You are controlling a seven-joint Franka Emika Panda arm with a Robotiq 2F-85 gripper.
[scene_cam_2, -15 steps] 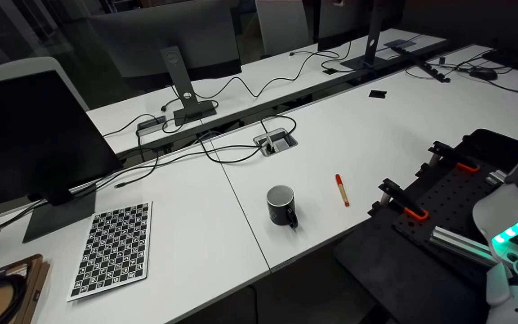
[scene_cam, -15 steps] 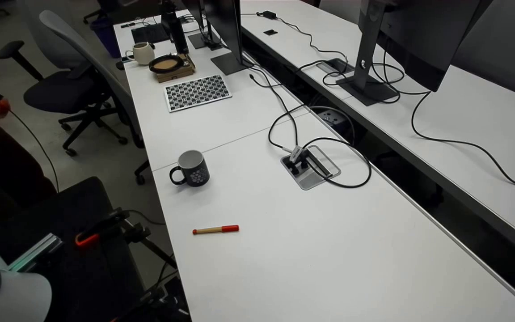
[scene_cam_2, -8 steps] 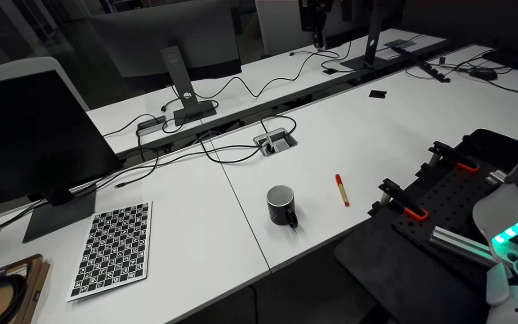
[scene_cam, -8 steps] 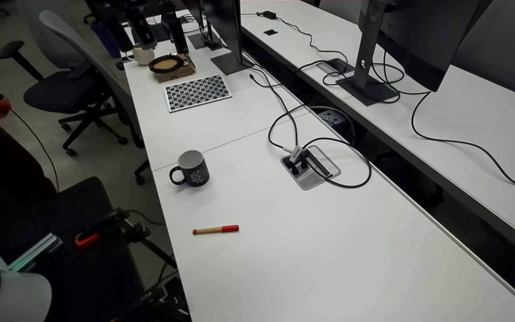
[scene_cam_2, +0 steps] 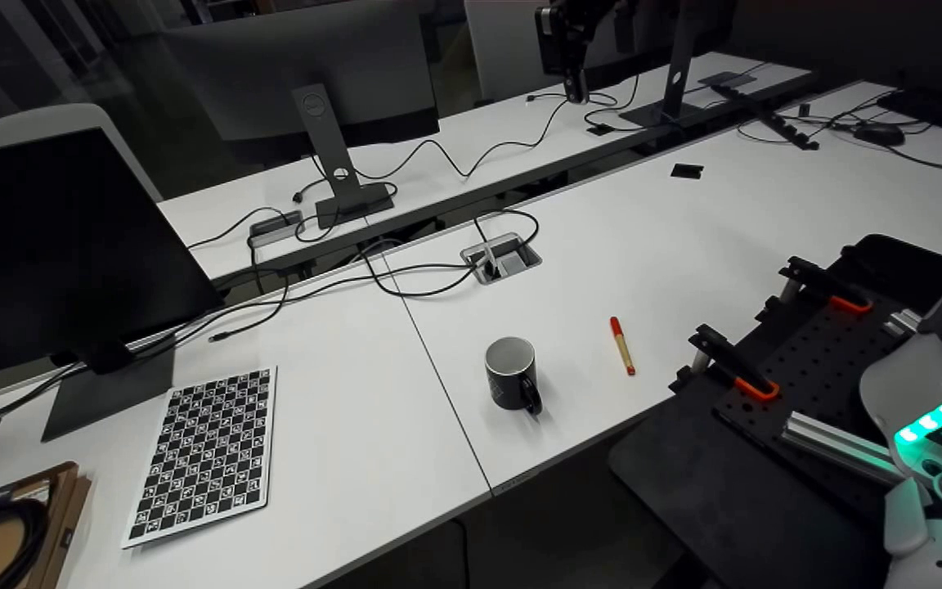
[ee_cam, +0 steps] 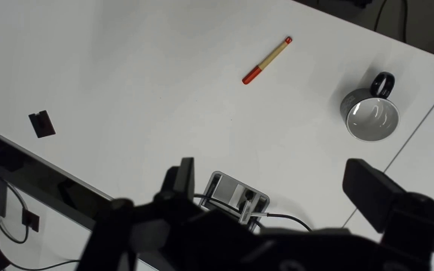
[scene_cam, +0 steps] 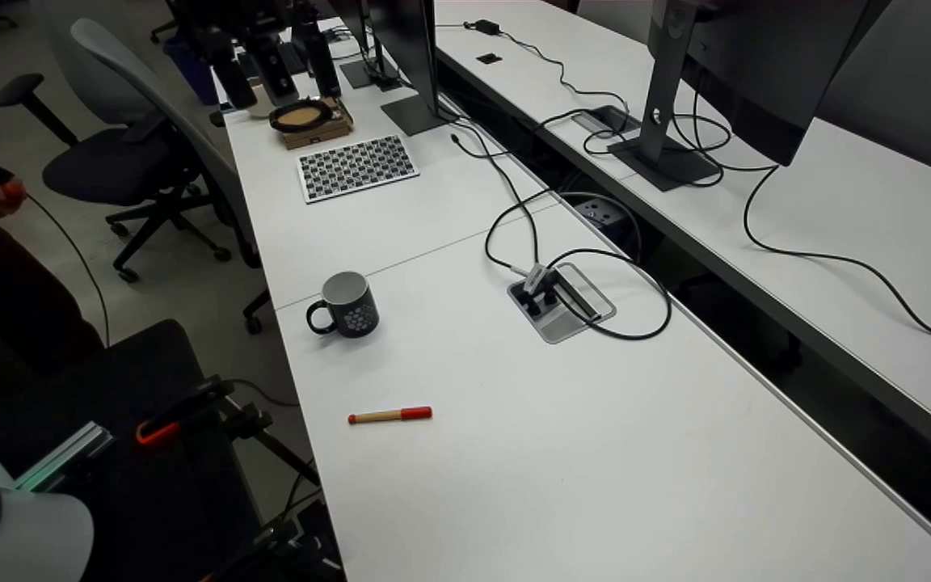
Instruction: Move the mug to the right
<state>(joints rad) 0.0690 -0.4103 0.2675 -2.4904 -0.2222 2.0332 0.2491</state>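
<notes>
The mug is dark grey with a loop handle and a lighter grey inside. It stands upright on the white table near its edge and shows in both exterior views. In the wrist view the mug is at the upper right, beyond the right finger. My gripper is open, with nothing between its fingers. In both exterior views the gripper hangs high at the top edge of the picture, well apart from the mug. Most of the arm is out of view.
A red and tan pen lies on the table near the mug. A socket box with black cables is set in the table. A checkered board lies on the neighbouring table. Monitors and clamps stand around.
The gripper has come into both exterior views from the top and moved downward. The mug and the pen have not moved.
</notes>
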